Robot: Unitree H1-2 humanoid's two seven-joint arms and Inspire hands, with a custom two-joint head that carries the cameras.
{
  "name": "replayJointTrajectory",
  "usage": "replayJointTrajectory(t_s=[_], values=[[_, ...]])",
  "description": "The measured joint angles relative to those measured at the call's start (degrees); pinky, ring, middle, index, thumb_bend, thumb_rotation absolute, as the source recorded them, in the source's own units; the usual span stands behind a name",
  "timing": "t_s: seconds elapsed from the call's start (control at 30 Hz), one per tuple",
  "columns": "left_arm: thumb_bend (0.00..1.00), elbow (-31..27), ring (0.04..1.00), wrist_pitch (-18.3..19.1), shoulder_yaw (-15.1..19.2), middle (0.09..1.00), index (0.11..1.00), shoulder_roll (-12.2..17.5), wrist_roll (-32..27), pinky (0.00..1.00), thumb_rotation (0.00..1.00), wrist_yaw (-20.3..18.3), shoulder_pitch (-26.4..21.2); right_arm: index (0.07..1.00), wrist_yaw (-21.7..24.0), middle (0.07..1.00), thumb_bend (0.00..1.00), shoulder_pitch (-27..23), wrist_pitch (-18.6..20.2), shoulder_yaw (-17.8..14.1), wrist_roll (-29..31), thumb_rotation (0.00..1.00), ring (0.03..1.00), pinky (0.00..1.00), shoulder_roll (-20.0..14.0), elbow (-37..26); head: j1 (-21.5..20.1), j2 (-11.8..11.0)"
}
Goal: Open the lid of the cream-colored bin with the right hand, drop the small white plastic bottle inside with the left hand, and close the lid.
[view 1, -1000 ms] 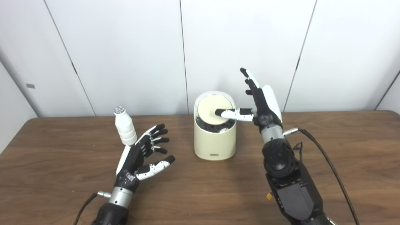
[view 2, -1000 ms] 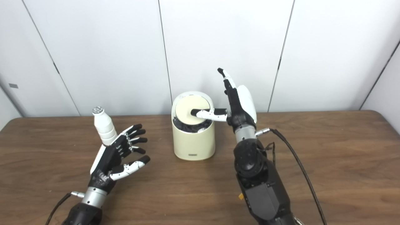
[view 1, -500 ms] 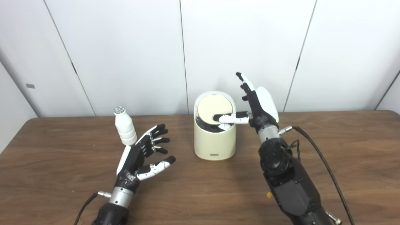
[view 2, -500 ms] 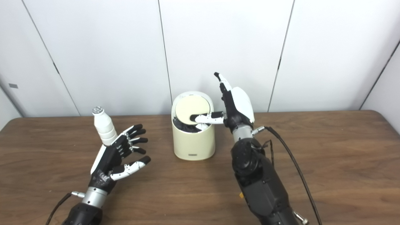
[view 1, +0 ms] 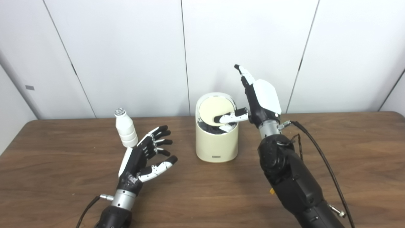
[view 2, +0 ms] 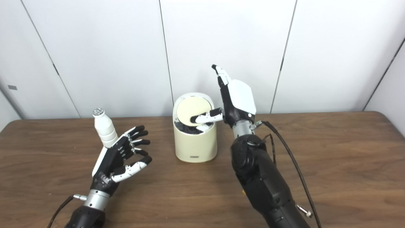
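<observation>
- Left eye view: the right hand (view 1: 261, 101) is partly open, fingers upright, thumb lying across the tilted lid (view 1: 214, 111) of the cream-colored bin (view 1: 216, 142).
- The left hand (view 1: 144, 156) is spread, grasping nothing.
- The small white plastic bottle (view 1: 125, 128) stands upright on the table (view 1: 348, 152), just behind the left hand.

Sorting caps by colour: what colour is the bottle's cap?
Silvery grey, on a white bottle; the cap shows best in the right eye view.
</observation>
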Motion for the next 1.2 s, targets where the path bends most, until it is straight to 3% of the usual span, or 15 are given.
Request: replayJointTrajectory(t_s=[0.23,0.4,0.5,0.6,0.83,0.97,1.1,1.2], values=[[0.65,0.0,0.738,-0.1,0.1,0.82,0.858,-0.1,0.0,0.57,0.13,0.1,0.0,0.926,1.4,0.935,0.91,0.0,1.1,0.3,-0.3,0.24,0.841,0.67,-0.2,-1.1,0.2,0.4],[0.65,0.0,0.74,-0.1,0.1,0.821,0.859,-0.1,-0.1,0.58,0.14,0.1,0.0,0.921,2.4,0.933,0.86,0.4,1.2,0.0,-0.1,0.3,0.851,0.68,-0.2,-2.6,0.2,0.4],[0.66,0.0,0.736,-0.1,0.0,0.821,0.857,-0.1,-0.1,0.57,0.15,0.1,0.0,0.917,4.3,0.926,0.81,1.5,1.2,-3.1,4.4,0.38,0.88,0.74,0.7,-4.7,0.2,0.4],[0.66,0.0,0.736,-0.1,0.0,0.822,0.852,-0.1,-0.1,0.57,0.15,0.1,0.0,0.903,5.4,0.913,0.74,2.9,1.2,-7.4,10.4,0.43,0.847,0.69,2.3,-7.9,0.2,0.5],[0.66,-0.4,0.739,0.0,0.0,0.829,0.858,-0.2,-0.1,0.56,0.15,0.1,0.1,0.891,6.8,0.873,0.64,5.1,0.6,-10.0,15.0,0.43,0.798,0.64,1.3,-12.8,0.4,0.7],[0.65,-1.0,0.738,0.0,0.0,0.829,0.858,-0.2,-0.1,0.56,0.13,0.1,0.6,0.881,7.0,0.854,0.63,10.0,-0.7,-12.0,18.3,0.43,0.78,0.66,1.0,-15.7,0.4,0.8],[0.64,-1.2,0.738,0.0,0.0,0.83,0.859,-0.1,-0.1,0.57,0.13,0.0,0.7,0.885,7.1,0.853,0.66,16.7,-5.1,-12.7,21.8,0.4,0.791,0.64,0.6,-15.9,0.5,0.8],[0.64,-1.3,0.736,0.0,0.1,0.826,0.855,0.0,-0.1,0.56,0.14,-0.1,0.9,0.876,7.0,0.856,0.67,20.7,-5.5,-12.8,22.2,0.32,0.792,0.62,0.7,-15.9,0.5,0.7]])
